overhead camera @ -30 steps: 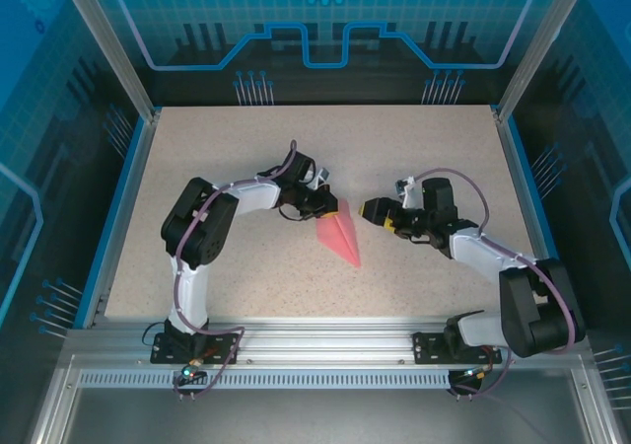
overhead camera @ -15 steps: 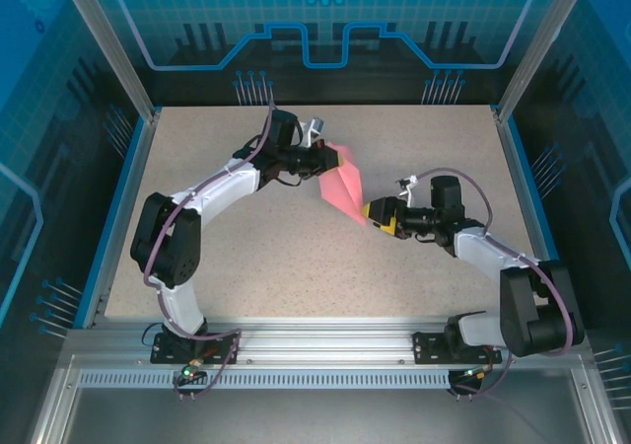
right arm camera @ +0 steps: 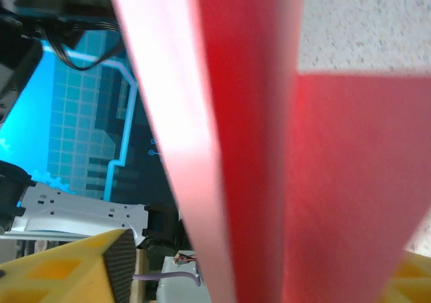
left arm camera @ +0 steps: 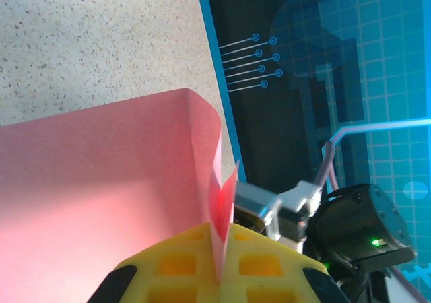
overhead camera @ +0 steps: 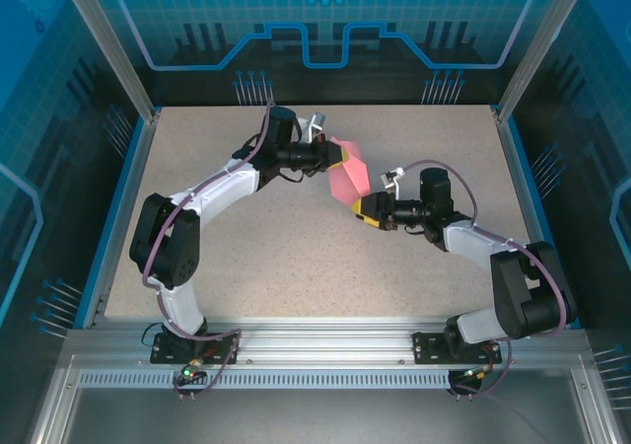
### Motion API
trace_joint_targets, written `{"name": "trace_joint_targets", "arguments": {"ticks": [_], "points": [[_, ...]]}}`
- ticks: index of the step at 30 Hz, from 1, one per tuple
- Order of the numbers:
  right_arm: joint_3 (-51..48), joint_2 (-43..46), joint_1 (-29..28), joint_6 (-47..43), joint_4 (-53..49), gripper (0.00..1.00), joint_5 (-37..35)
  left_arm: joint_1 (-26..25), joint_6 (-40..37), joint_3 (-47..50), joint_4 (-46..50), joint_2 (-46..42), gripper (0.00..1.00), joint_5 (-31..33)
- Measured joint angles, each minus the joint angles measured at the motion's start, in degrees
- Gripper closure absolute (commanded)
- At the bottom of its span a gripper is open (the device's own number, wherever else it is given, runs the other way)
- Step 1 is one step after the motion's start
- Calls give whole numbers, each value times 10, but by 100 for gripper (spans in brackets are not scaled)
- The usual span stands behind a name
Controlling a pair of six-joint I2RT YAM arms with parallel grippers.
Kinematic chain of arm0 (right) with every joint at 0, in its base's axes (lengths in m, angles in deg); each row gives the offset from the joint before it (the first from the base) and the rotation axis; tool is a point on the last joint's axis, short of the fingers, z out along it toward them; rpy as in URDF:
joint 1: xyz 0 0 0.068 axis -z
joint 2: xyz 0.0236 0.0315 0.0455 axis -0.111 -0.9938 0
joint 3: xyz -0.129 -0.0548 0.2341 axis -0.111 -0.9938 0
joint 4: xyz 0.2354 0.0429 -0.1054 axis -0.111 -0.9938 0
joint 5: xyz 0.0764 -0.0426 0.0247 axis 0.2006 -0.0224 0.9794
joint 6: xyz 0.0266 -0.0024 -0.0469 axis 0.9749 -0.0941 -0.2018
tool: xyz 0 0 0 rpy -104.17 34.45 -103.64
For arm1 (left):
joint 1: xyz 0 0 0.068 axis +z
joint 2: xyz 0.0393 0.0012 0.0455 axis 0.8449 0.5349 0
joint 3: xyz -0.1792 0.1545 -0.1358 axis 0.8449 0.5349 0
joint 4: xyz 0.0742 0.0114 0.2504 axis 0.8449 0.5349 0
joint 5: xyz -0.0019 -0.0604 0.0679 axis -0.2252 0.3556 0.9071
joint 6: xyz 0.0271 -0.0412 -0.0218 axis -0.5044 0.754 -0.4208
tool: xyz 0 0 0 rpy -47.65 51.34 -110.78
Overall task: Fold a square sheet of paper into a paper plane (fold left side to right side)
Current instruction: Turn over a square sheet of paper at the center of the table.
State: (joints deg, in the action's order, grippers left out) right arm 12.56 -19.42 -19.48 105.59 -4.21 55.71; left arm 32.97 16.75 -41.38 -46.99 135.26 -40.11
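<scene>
In the top view the left gripper (overhead camera: 321,155) shows little of its tips, which the folded pink paper (overhead camera: 348,175) covers where the two meet. The paper's far edge merges with the gripper body, so its full outline is hard to trace there. In the right wrist view the paper is so close to the lens that it blurs into broad red and pale pink bands and is cut off at top and bottom.

The paper is a salmon-pink folded piece, wide at its upper end and tapering to a point at its lower right. It is held up off the speckled table (overhead camera: 246,257), over the far middle of it. In the left wrist view one layer curls upward along a crease, and a narrow flap stands on edge.

The left gripper is clamped on the paper's upper end, with its yellow pads (left arm camera: 182,262) pressed together on the upright flap. The right gripper (overhead camera: 367,210) sits at the paper's lower point with its jaws apart and the paper passing between them. There is a clear gap beside its left finger (right arm camera: 74,266). The other finger is barely in frame, and it may be touching the sheet.
</scene>
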Motion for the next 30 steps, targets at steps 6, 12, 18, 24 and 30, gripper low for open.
{"name": "trace_joint_targets", "arguments": {"ticks": [6, 12, 18, 24, 30], "points": [[16, 0, 12, -2, 3, 49, -5, 0, 10, 14, -4, 0, 96, -13], [33, -2, 26, -5, 2, 66, -7, 0, 14, 28, -19, 0, 94, -26], [37, 0, 28, -18, -20, 83, -17, 0, 5, 32, -17, -1, 62, -31], [47, 41, 28, -83, -125, 88, -45, 1, -46, 33, 56, -37, 39, -1], [108, 85, 21, -196, -303, 89, -135, 17, -112, 54, 145, -146, 22, 82]]}}
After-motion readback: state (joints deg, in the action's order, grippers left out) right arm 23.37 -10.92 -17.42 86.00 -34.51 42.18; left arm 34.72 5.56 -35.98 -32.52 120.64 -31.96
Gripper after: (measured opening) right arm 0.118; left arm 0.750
